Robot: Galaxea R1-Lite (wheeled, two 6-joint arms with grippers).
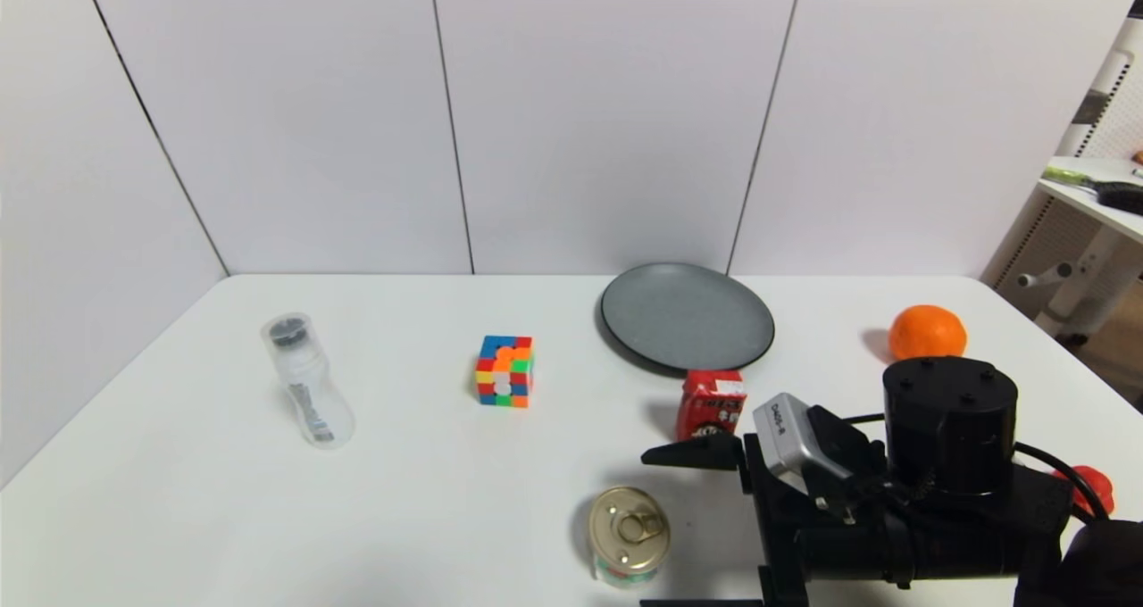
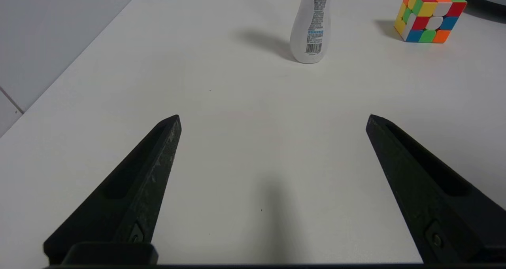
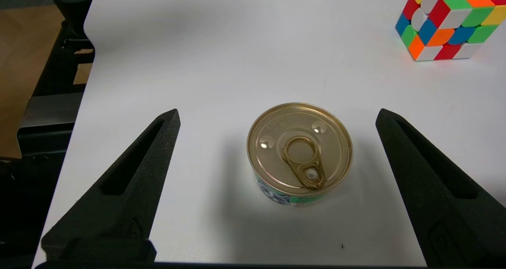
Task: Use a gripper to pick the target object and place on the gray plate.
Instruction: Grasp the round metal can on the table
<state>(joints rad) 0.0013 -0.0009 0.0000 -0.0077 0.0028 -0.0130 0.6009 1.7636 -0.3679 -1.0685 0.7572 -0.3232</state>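
The target can [image 1: 628,536], short, with a gold pull-tab lid and a white-green label, stands upright near the table's front edge. In the right wrist view the can [image 3: 299,148] sits between my two black fingers, touching neither. My right gripper [image 1: 646,530] is open around it, low over the table, and shows wide apart in its wrist view [image 3: 277,110]. The gray plate [image 1: 686,315] lies bare at the back of the table, beyond the can. My left gripper [image 2: 272,116] is open and empty over bare table, out of the head view.
A red drink carton [image 1: 710,403] stands between the can and the plate. A colour cube [image 1: 504,370] sits mid-table, a clear bottle [image 1: 304,379] at the left, an orange [image 1: 927,331] at the right. The table's front edge [image 3: 85,83] runs close to the can.
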